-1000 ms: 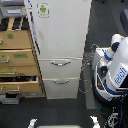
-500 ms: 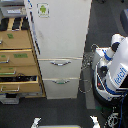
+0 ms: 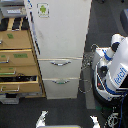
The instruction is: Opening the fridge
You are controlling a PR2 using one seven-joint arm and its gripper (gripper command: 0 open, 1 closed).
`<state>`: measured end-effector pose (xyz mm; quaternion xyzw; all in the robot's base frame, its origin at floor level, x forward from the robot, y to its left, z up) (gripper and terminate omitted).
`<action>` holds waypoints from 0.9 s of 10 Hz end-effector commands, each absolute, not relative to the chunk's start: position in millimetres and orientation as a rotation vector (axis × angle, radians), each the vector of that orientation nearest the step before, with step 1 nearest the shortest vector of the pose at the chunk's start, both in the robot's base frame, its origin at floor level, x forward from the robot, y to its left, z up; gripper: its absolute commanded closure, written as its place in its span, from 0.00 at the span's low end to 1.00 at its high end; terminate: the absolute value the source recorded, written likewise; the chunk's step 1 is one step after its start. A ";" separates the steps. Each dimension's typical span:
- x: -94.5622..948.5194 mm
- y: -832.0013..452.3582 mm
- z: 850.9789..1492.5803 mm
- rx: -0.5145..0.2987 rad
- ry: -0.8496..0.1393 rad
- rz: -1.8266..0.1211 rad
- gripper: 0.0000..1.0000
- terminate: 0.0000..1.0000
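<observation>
Fingers: at the exterior view's bottom centre; hard to tell whether they were apart or together.
Arm [image 3: 111, 49]: white, just entering at the exterior view's bottom centre; nothing seen held.
Fridge [image 3: 60, 35]: tall, white, standing ahead of the arm, apart from it. Upper door shut; two lower drawers shut, each with a silver bar handle, upper [image 3: 60, 63] and lower [image 3: 61, 81].
Wooden drawer cabinet [image 3: 17, 55]: left of the fridge in the exterior view, touching the fridge's side; some drawers pulled out.
Step, as judged: approach under way; no contact with the fridge. The next move would call for extending the arm to the upper door's edge or handle and securing a hold before pulling.
Markings: green robot-figure sticker [image 3: 43, 9] on the upper door; blue lettering [image 3: 120, 76] on the parked robot's body at the right, reading 'fetch'; green tags on cabinet drawers, unreadable.
</observation>
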<state>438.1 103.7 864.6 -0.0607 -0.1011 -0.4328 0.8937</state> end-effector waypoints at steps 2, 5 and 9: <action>602.4 61.5 964.5 -0.020 -0.300 -0.752 0.00 0.00; 635.3 53.2 979.0 -0.007 -0.317 -0.729 0.00 0.00; 691.3 51.7 1019.1 0.022 -0.331 -0.691 0.00 0.00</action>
